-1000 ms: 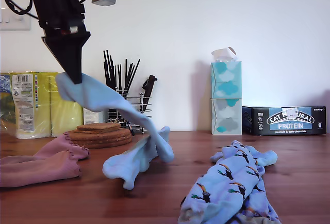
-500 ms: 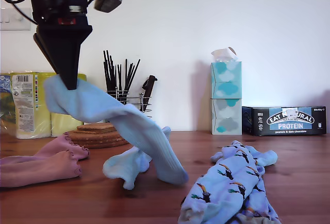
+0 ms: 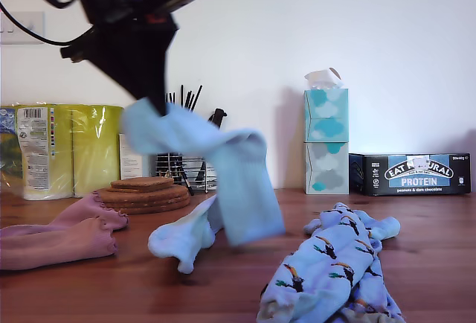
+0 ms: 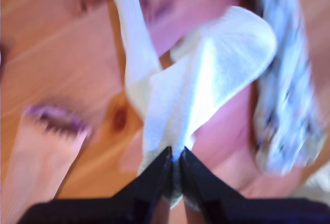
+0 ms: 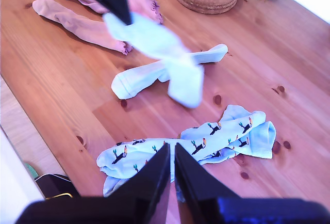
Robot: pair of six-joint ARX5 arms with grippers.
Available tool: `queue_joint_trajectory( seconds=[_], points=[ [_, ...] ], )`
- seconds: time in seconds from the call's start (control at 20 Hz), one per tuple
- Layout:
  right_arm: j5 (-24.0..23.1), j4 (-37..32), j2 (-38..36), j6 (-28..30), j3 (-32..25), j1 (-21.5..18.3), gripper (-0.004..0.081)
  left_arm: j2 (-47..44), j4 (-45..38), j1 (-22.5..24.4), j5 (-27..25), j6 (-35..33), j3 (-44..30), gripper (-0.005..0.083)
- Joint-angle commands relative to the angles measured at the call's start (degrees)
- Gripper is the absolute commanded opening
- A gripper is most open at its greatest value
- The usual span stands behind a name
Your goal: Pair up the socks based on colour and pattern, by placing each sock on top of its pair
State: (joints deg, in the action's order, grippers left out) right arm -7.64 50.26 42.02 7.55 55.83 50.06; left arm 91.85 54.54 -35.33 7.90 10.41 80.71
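My first gripper (image 3: 152, 103) hangs high at the exterior view's left, shut on the cuff of a plain light blue sock (image 3: 223, 167) that dangles, blurred, above the table. The first wrist view shows its jaws (image 4: 175, 157) pinching that sock (image 4: 206, 79). Under it lies the other plain blue sock (image 3: 182, 237) (image 5: 144, 74). Two pink socks (image 3: 56, 241) (image 5: 87, 25) lie together at the exterior view's left. Two toucan socks (image 3: 335, 263) (image 5: 206, 139) lie stacked at its right. My second gripper (image 5: 171, 149) is shut on nothing, high above the toucan socks.
Cork coasters (image 3: 145, 193), a wire utensil rack (image 3: 186, 167), yellow packages (image 3: 67, 148), stacked tissue boxes (image 3: 326, 141) and a protein bar box (image 3: 410, 174) line the back wall. The table's edge (image 5: 20, 115) shows in the second wrist view.
My first gripper has swung toward the exterior view's right with the plain blue sock. The sock's tail has lifted off the table and now swings free.
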Motion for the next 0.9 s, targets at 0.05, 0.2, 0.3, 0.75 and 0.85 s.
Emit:
queue_joint_trajectory(
  seconds=[0.05, 0.2, 0.3, 0.75, 0.85],
  points=[
    [0.2, -0.5, -0.2, 0.0, -0.2, 0.2, -0.0013, 2.3, -0.8, -0.8, -1.9, 3.0, -1.0, -0.0024],
    [0.2, -0.3, -0.2, 0.0, -0.2, 0.2, -0.0013, 6.6, -1.4, -2.1, -3.4, 4.3, -1.0, -0.0024],
    [0.2, 0.2, -0.2, 0.0, -0.2, 0.2, -0.0013, 8.3, 0.0, -3.7, -1.4, 4.7, -1.0, -0.0023],
    [0.2, 0.1, -0.2, 0.1, -0.2, 0.2, -0.0013, 8.8, 5.6, -9.2, 3.7, 7.6, -1.0, 0.0331],
    [0.2, 0.1, -0.2, 0.1, -0.2, 0.2, -0.0013, 8.8, 4.3, -9.2, 3.5, 7.6, -1.0, 0.0408]
  ],
)
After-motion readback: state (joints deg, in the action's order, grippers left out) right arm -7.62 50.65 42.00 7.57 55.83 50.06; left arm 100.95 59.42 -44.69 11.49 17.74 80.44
